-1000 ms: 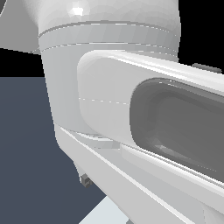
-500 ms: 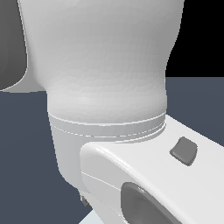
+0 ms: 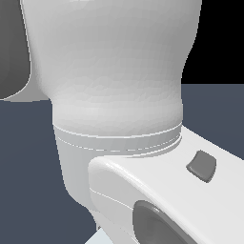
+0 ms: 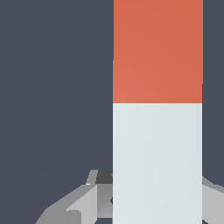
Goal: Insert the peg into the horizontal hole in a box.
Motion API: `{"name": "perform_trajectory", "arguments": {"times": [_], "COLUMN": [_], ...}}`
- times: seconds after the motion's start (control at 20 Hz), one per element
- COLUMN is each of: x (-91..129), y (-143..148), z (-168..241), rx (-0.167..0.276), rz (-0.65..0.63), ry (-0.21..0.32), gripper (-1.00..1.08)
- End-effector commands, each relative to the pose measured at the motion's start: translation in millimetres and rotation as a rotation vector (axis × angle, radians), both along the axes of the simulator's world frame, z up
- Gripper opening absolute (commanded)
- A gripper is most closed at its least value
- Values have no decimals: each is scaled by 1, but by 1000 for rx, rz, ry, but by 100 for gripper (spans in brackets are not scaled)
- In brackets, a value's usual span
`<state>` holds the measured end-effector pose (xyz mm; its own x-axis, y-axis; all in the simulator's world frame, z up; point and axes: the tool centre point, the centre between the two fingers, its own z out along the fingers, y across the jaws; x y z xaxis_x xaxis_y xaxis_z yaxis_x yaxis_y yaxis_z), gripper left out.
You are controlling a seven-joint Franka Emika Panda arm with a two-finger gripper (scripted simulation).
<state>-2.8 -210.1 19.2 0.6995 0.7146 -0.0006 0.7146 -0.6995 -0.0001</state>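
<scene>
In the wrist view the peg (image 4: 157,131) fills much of the picture, very close to the camera. Its red-orange end (image 4: 157,50) points away from the gripper and its light grey-white part runs back between the fingers. My gripper (image 4: 157,192) stands around the white part, with a grey finger (image 4: 87,201) showing on one side and a sliver of the other finger on the far side, both against the peg. The box and its hole are out of view. In the exterior view the gripper and peg are mostly hidden behind the arm.
The arm's white links (image 3: 119,95) fill nearly all of the exterior view, with dark blue-grey floor (image 3: 28,167) behind them. Around the peg, the wrist view shows only the same dark floor (image 4: 52,87).
In the exterior view the arm's links have swung: the long link with the grey inset has dropped low and a round joint housing now fills the middle.
</scene>
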Motion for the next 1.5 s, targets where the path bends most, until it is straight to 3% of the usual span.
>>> {"name": "perform_trajectory", "arguments": {"times": [0.0,0.45,1.05,1.45], "x": [0,5,7,0], "y": [0,27,134,174], "z": [0,21,101,132], "rx": [0,-1,-3,-2], "rz": [0,74,357,464], "ry": [0,0,0,0], "gripper": [-100,-100,-100,-100]}}
